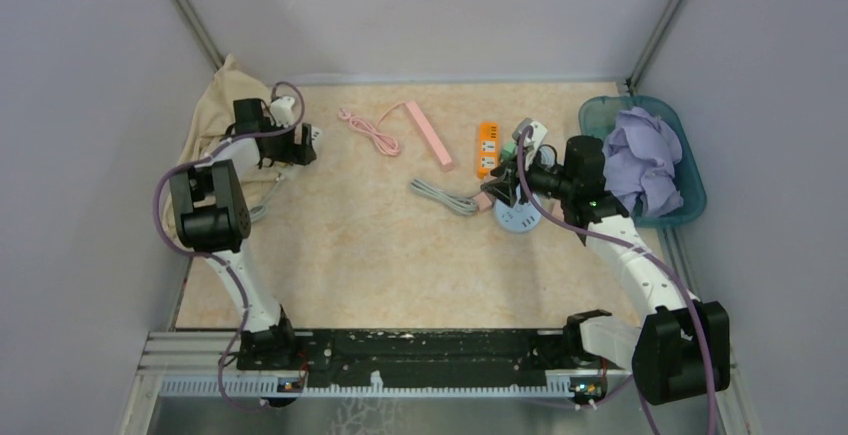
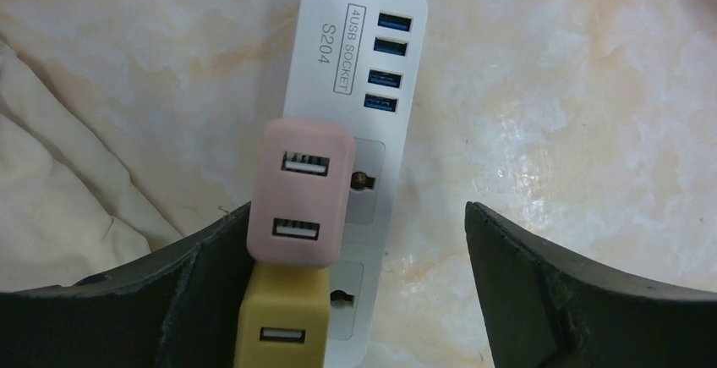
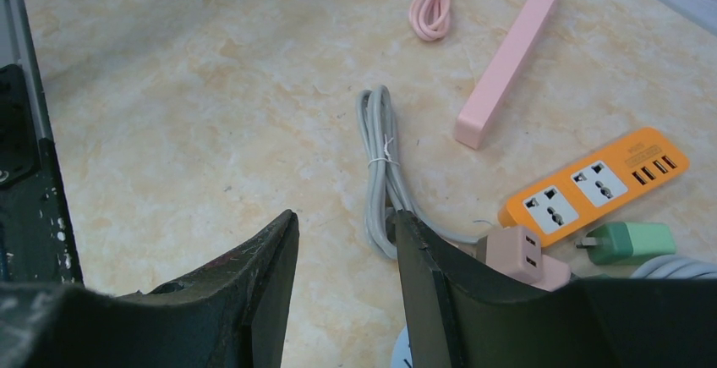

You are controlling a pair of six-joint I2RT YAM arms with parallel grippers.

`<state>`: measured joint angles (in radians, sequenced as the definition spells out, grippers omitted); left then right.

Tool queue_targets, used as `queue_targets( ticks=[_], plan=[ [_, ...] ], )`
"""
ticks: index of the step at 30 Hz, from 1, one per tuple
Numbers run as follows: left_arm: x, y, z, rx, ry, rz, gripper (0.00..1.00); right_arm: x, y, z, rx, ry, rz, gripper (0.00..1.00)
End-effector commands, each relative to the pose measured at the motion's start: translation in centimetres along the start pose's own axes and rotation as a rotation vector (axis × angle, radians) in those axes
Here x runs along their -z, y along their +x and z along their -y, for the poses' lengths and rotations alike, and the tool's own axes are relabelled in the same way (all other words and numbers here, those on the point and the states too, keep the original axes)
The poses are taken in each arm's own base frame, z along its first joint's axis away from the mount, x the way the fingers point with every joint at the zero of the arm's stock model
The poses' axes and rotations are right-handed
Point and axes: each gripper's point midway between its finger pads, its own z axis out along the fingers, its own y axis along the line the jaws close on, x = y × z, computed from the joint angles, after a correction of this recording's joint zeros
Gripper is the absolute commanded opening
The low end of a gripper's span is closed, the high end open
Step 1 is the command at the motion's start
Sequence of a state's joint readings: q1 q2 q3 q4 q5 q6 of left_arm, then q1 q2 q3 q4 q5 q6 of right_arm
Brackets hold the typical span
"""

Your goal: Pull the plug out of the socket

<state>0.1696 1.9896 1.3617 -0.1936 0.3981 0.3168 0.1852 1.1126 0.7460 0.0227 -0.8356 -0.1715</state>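
Note:
A white socket strip (image 2: 355, 89) marked "4USB SOCKET" lies on the table; in the top view (image 1: 312, 137) it is at the far left. A pink plug adapter (image 2: 303, 194) and a yellow one (image 2: 283, 321) stand in it side by side. My left gripper (image 2: 359, 216) is open wide over them. Its left finger (image 2: 203, 275) lies close against the adapters' left side. Its right finger (image 2: 541, 283) is well clear of the strip. My right gripper (image 3: 345, 216) is open and empty above bare table, beside a grey cable (image 3: 379, 165).
A beige cloth (image 1: 215, 105) lies left of the white strip. A pink strip (image 1: 430, 135), an orange strip (image 1: 487, 148), a green plug (image 3: 630, 243) and another pink adapter (image 3: 516, 254) lie mid-right. A teal bin (image 1: 690, 200) holds purple cloth.

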Motion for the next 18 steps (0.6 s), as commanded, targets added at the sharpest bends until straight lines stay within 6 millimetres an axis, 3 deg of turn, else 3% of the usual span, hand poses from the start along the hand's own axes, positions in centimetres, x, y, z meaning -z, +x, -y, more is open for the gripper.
queue_targets(
  ticks=[1, 7, 11, 14, 18],
  plan=[
    [-0.9, 2.6, 0.0, -0.061, -0.061, -0.082, 0.91, 0.4, -1.9, 0.0, 0.052, -0.005, 0.058, 0.46],
    [-1.0, 3.0, -0.3, -0.068, -0.081, -0.089, 0.71, 0.4, -1.9, -0.1, 0.051, -0.007, 0.059, 0.46],
    [-1.0, 1.6, 0.5, -0.073, -0.060, -0.066, 0.45, 0.3, -1.8, -0.1, 0.049, -0.007, 0.057, 0.46],
    [-0.7, -0.2, 1.9, -0.093, -0.028, -0.034, 0.19, 0.3, -1.8, -0.1, 0.049, -0.007, 0.057, 0.46],
    [0.1, -2.5, 4.9, -0.146, 0.023, 0.009, 0.02, 0.3, -1.8, 0.0, 0.052, -0.004, 0.057, 0.46]
  ],
)
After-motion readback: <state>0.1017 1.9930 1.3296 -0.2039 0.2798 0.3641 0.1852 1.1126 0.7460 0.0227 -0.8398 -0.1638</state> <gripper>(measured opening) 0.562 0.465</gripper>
